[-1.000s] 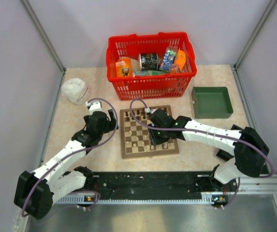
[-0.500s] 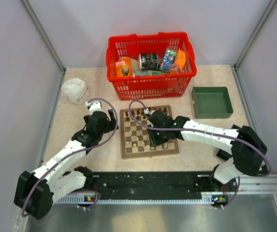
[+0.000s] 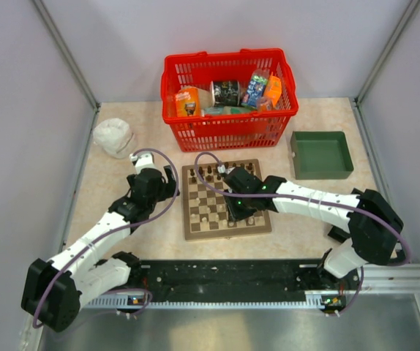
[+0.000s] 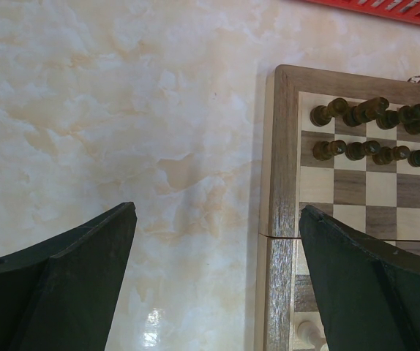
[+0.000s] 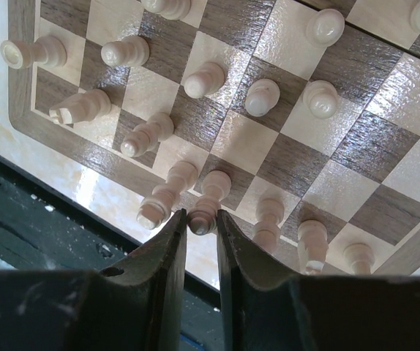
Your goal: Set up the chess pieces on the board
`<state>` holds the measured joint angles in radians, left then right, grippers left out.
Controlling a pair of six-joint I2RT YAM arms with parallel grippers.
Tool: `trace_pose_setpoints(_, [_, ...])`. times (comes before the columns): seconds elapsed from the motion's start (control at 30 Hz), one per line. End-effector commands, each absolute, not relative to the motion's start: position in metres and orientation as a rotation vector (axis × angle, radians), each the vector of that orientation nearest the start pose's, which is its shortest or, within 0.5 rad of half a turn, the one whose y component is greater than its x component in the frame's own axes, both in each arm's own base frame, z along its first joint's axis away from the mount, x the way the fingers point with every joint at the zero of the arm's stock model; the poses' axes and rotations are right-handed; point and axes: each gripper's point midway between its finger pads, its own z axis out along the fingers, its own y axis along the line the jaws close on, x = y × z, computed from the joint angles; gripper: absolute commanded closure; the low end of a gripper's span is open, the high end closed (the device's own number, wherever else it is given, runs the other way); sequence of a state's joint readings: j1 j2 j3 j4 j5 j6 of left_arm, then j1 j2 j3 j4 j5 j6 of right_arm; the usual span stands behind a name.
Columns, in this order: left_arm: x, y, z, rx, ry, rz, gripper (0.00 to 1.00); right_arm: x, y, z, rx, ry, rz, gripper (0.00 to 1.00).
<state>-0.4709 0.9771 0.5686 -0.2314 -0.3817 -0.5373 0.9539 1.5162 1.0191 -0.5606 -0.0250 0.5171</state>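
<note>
Nearest me, the arm bases sit on a black rail (image 3: 225, 274) that runs just in front of the board (image 3: 195, 223), the small checkered one lying mid-worktop (image 3: 122, 241).

The right pincer (image 3: 241, 210) reaches in over the board's near edge. In its own camera, the right pincer (image 5: 201, 216) has its jaws drawn almost together on the head of one pale piece (image 5: 211, 191). That piece stands in the row nearest the board's front border, with another tan figure just beside it. The rest of the pale pieces (image 5: 203, 79) stand spread over the front rows of the board (image 5: 312, 164).

The left pincer (image 3: 167, 179) hangs just off the board's left edge, above bare worktop (image 4: 122, 110). The left pincer (image 4: 217, 212) is spread as wide as it goes and holds nothing. One finger reaches over the border of the board (image 4: 279, 146).

The dark pieces (image 4: 371, 111) are packed into the two rows at the board's far side (image 3: 210, 172).

Beyond the board's far-right corner sits a green tray (image 3: 320, 172). Beyond its far-left corner lies a white bundle (image 3: 113, 137). A red basket (image 3: 228, 133) of packaged goods stands straight behind the board, near the back wall.
</note>
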Motion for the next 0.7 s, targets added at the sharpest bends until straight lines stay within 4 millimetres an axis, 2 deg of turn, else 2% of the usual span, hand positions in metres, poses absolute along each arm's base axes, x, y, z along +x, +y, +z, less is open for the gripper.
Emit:
trace_pose_setpoints(0.0, [0.2929, -0.0978, 0.1265, -0.297, 2.098, -0.196, 0.01, 0.1761, 0.2992, 0.0881, -0.613, 2.625, 0.535, 0.8])
trace_pose_setpoints(0.3, [0.2938, -0.1006, 0.1254, -0.292, 2.104, -0.205, 0.01, 0.1778, 0.2983, 0.0967, -0.607, 2.609, 0.533, 0.81])
trace_pose_setpoints(0.67, [0.2928, -0.0996, 0.1237, -0.294, 2.107, -0.2, 0.01, 0.1759, 0.2961, 0.0909, -0.607, 2.622, 0.522, 0.81])
